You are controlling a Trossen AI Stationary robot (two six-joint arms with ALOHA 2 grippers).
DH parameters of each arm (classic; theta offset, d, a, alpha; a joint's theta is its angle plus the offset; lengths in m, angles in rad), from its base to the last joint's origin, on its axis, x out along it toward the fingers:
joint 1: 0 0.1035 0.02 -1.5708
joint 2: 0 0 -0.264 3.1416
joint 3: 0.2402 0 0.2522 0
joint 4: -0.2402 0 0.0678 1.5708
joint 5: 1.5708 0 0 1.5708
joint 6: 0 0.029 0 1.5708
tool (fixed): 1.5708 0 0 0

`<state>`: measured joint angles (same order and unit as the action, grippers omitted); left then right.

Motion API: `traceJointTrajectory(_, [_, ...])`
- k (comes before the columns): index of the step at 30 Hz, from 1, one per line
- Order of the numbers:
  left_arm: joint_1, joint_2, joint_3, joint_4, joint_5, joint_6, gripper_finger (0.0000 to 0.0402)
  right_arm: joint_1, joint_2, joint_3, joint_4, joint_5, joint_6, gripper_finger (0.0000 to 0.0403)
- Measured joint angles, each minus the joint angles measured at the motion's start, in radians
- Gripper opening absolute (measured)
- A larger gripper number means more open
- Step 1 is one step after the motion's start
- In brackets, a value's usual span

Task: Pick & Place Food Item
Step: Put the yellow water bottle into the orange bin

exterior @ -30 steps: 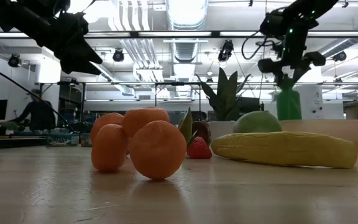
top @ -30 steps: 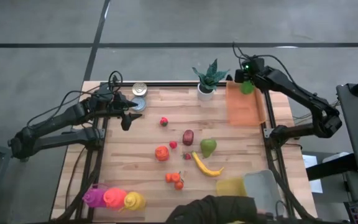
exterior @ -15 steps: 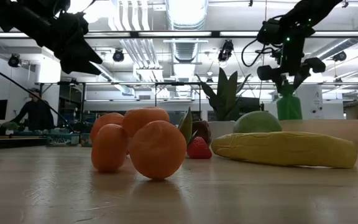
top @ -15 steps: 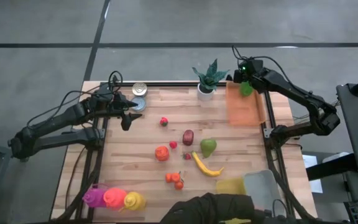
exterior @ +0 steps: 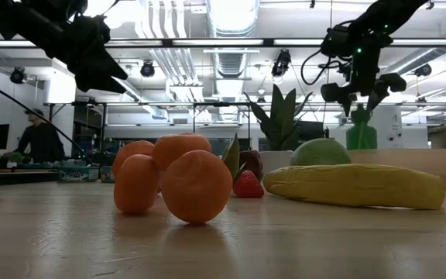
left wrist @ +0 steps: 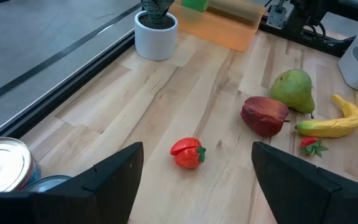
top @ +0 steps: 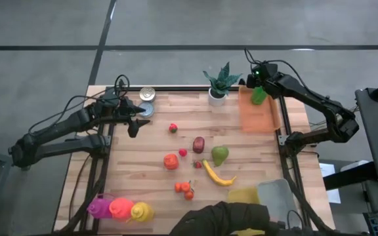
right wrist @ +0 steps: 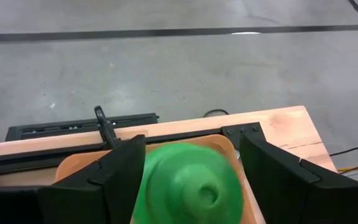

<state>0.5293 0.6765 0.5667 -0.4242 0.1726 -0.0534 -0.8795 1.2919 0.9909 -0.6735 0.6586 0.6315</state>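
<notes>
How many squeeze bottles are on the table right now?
4, three in a row at the table's near-left corner in the high view: a purple bottle, a pink bottle and a yellow bottle, plus a green bottle in the orange tray. A person's dark sleeve covers the near edge, so more could be hidden.

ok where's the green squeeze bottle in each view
High view: green squeeze bottle at the far end of the orange tray, under the right gripper.
Low view: far right, behind the banana, below that gripper.
Left wrist view: only a green sliver at the top edge, above the tray.
Right wrist view: centre bottom, between the open fingers.
Shared landmark: the orange tray.
</notes>
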Motion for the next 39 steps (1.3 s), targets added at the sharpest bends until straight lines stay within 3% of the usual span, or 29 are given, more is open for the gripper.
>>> traceJointTrajectory(13, [0.0, 0.0, 0.0, 0.0, 0.0, 0.0, 0.0305, 0.0, -0.01, 0.0, 0.0, -0.001, -0.002, 0.026])
traceJointTrajectory(24, [0.0, 0.0, 0.0, 0.0, 0.0, 0.0, 0.0305, 0.057, -0.164, 0.054, 0.005, -0.015, -0.07, 0.026])
traceJointTrajectory(34, [0.0, 0.0, 0.0, 0.0, 0.0, 0.0, 0.0305, 0.22, -0.358, 0.075, 0.09, -0.131, -0.296, 0.026])
traceJointTrajectory(39, [0.0, 0.0, 0.0, 0.0, 0.0, 0.0, 0.0305, 0.311, -0.43, 0.037, 0.102, -0.266, -0.387, 0.026])
